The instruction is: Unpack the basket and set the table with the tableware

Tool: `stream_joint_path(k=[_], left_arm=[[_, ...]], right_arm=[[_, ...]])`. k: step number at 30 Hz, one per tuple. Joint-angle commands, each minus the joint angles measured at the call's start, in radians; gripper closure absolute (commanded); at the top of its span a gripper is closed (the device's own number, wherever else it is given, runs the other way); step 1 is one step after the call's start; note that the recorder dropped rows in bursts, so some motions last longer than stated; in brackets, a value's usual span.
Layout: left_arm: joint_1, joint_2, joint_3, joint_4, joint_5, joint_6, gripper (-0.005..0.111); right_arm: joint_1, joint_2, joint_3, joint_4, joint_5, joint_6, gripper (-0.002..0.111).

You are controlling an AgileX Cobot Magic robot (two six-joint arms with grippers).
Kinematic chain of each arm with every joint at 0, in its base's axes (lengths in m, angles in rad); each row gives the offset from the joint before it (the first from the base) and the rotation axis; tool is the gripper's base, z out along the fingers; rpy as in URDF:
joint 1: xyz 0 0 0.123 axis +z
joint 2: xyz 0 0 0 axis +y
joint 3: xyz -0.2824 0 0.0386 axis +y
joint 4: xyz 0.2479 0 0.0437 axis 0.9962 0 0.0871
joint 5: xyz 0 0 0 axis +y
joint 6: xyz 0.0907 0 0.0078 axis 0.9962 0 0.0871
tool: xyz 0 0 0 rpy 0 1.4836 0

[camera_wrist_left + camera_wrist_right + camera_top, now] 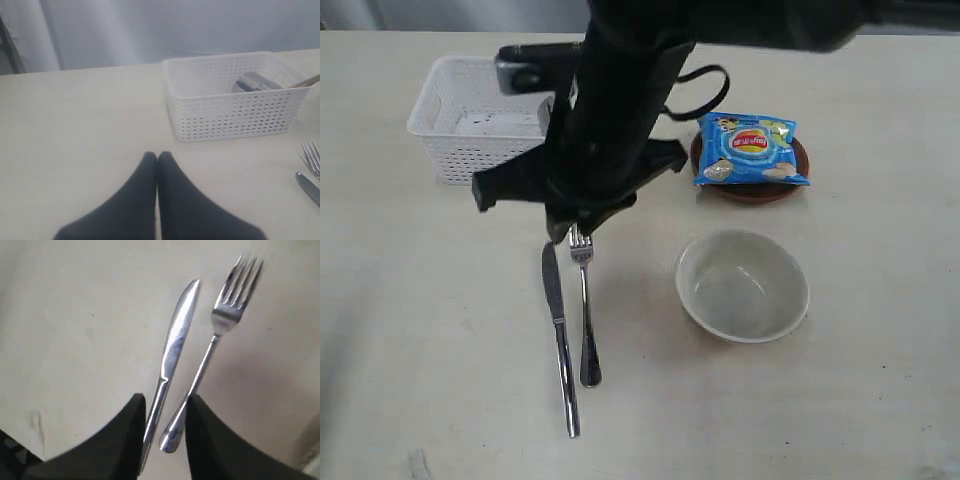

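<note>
A steel knife (558, 330) (175, 345) and fork (586, 320) (220, 325) lie side by side on the table (420, 300). My right gripper (570, 225) (165, 397) hangs above them, open, jaws a little apart with nothing between them; the handles show through the gap. The white basket (470, 150) (230, 120) stands at the back left, partly hidden by the right arm. It holds a steel cup (255, 82) and wooden chopsticks (307, 81). A cream bowl (720, 300) stands empty at the right. My left gripper (157, 155) is shut over bare table, short of the basket.
A blue chip bag (752, 150) lies on the brown plate (750, 192) behind the bowl. The black right arm (610, 100) reaches across the middle and covers the basket's right end. The fork's tines (312, 155) and the knife's tip (307, 185) show beside the basket.
</note>
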Motion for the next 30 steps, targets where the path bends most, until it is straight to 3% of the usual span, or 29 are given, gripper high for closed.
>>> stream_joint_path(k=[1,8,27,30], left_arm=[[0.003,-0.005,0.003,-0.004,-0.007,0.002,0.107],[0.003,-0.005,0.003,-0.004,-0.007,0.002,0.107],[0.003,-0.005,0.003,-0.011,-0.007,0.002,0.107],[0.003,-0.005,0.003,-0.011,-0.007,0.002,0.107]], right_arm=[[0.015,0.050,0.024,-0.013,-0.033,0.040,0.079],[0.015,0.149,0.024,-0.015,-0.067,0.074,0.065],[0.015,0.273,0.024,-0.052,-0.135,0.128,0.065],[0.015,0.273,0.024,-0.052,-0.138,0.149,0.072]])
